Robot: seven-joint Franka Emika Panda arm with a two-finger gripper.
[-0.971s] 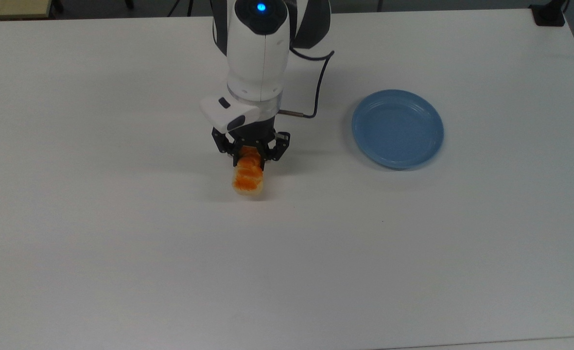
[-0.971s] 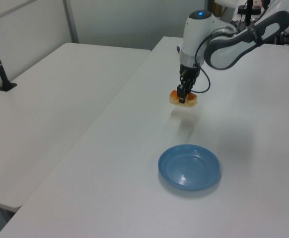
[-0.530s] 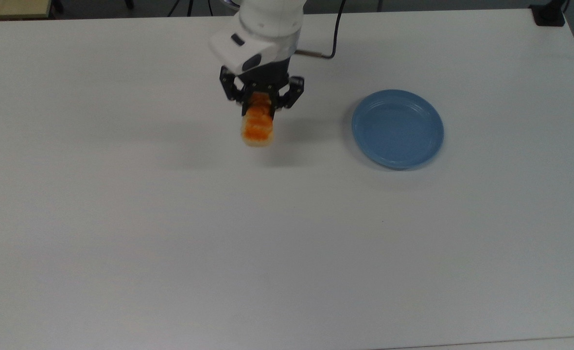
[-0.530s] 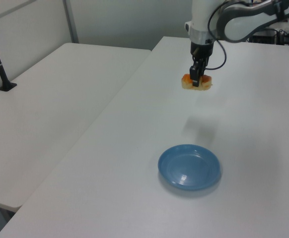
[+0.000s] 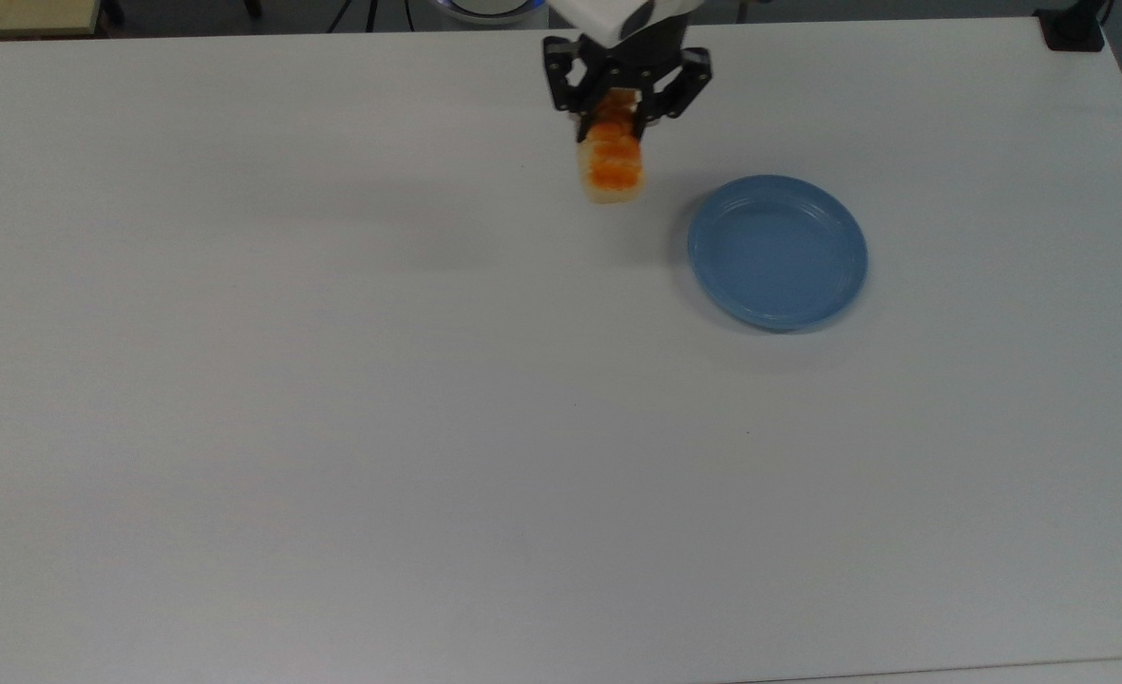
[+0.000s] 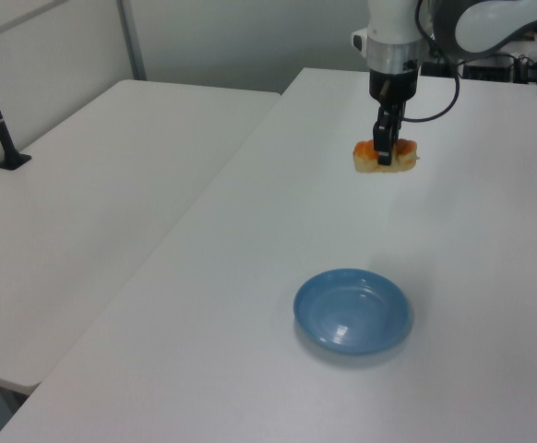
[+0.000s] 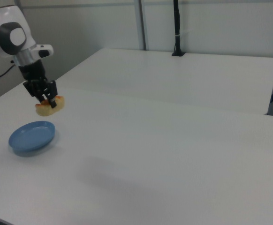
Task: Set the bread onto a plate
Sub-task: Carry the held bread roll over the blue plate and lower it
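The gripper (image 5: 622, 116), jaws clenched on the bread (image 5: 614, 169), holds it clear above the white surface (image 5: 332, 427), apparently just short of the plate's (image 5: 777, 252) rim on the top view's left. Glossy orange, lumpy loaf; round, ridged, light-blue plate amid bare, smooth surface.

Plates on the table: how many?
1. The light-blue plate sits empty on the white table, toward the top view's right, below and right of the bread held in the tool.
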